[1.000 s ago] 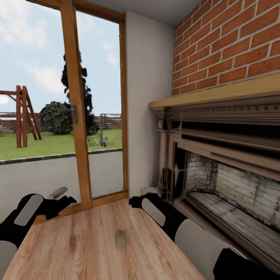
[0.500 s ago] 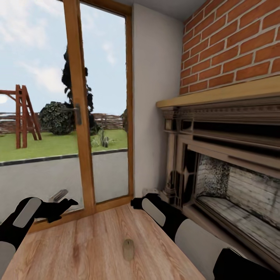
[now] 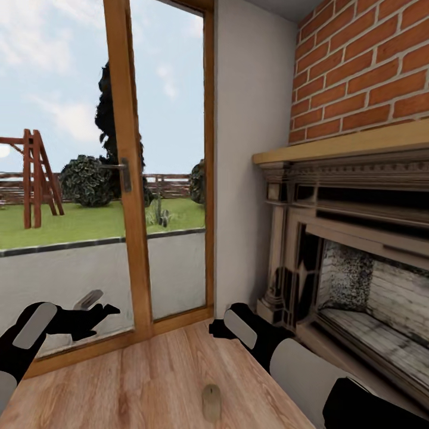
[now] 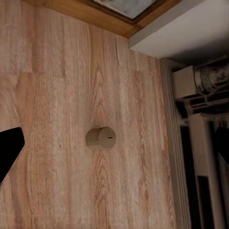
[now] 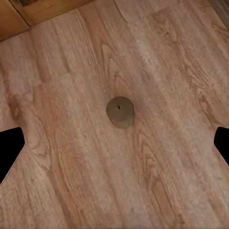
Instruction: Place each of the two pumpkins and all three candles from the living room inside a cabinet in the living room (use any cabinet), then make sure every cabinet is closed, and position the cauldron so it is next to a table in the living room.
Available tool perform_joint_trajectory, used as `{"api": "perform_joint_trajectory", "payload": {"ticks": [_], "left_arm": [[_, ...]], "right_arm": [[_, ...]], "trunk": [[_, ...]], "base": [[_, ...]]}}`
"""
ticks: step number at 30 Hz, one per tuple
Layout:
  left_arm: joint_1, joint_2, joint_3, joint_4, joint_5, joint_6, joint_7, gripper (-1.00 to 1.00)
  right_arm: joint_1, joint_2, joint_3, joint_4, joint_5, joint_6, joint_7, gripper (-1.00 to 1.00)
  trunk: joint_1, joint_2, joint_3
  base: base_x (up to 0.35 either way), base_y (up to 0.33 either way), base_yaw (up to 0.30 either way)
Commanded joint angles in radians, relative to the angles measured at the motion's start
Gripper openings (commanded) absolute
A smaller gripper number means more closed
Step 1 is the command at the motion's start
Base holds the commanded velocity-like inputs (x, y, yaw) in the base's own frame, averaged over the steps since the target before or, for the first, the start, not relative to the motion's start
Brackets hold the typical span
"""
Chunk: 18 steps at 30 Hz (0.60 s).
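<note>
Both claws hang spread and empty above the pale wood-plank floor [image 3: 143, 381]. Seen through the right wrist camera, the right gripper [image 5: 119, 143] has its two black fingertips [image 5: 9, 150] far apart at the edges of the picture, with the candle on the boards below showing between them. In the head view the left gripper [image 3: 89, 310] is raised in front of the glass, its fingers parted and holding nothing.

Nearest of the task's things is a small, short beige-tan cylindrical candle [image 3: 211, 403], standing upright on the floor between the two arms, closer to the right forearm. The right wrist camera looks almost straight down on its round top with the tiny dark wick [image 5: 120, 111], and the candle sits roughly midway between the open fingertips but well below them. The left wrist view shows it from the side [image 4: 100, 138], alone on the planks.

The step in hand appears to be picking up this candle with the right gripper. To do it well, the operator should keep the candle centred between the fingers, descend straight down, and close low on its sides without nudging it, since so small a cylinder would probably tip or roll easily.

Farther off stand a wooden-framed glass door [image 3: 128, 179] onto a garden, a white wall corner, and a stone fireplace [image 3: 357, 280] under a red brick wall [image 3: 363, 71].
</note>
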Motion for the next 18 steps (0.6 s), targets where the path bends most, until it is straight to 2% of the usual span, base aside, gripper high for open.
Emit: {"api": "perform_joint_trajectory", "payload": {"ticks": [1, 4, 8, 12, 18], "left_arm": [[0.0, 0.0, 0.001, -0.001, 0.011, 0.003, 0.009, 1.0], [0.0, 0.005, 0.005, -0.001, 0.01, 0.003, 0.008, 1.0], [-0.001, 0.024, 0.021, -0.001, 0.012, 0.004, 0.001, 1.0], [0.0, 0.043, 0.036, -0.001, 0.013, 0.005, -0.01, 1.0], [0.0, 0.048, 0.041, 0.0, 0.014, 0.005, -0.012, 1.0]], "right_arm": [[-0.002, 0.0, 0.005, 0.001, -0.009, 0.0, -0.008, 1.0], [-0.002, 0.0, 0.004, 0.015, -0.037, 0.0, -0.008, 1.0], [-0.002, 0.0, 0.005, 0.036, -0.065, 0.006, -0.007, 1.0], [-0.002, 0.0, 0.007, 0.05, -0.072, 0.011, -0.008, 1.0], [-0.002, 0.0, 0.007, 0.051, -0.07, 0.014, -0.009, 1.0]], "trunk": [[0.0, -0.001, -0.001], [0.0, -0.001, -0.001], [0.0, -0.001, -0.001], [0.0, -0.001, -0.001], [0.0, -0.001, -0.001]], "base": [[0.261, 0.229, 0.0], [0.258, 0.23, 0.0], [0.239, 0.236, 0.0], [0.15, 0.165, 0.0], [0.018, 0.02, 0.0]]}}
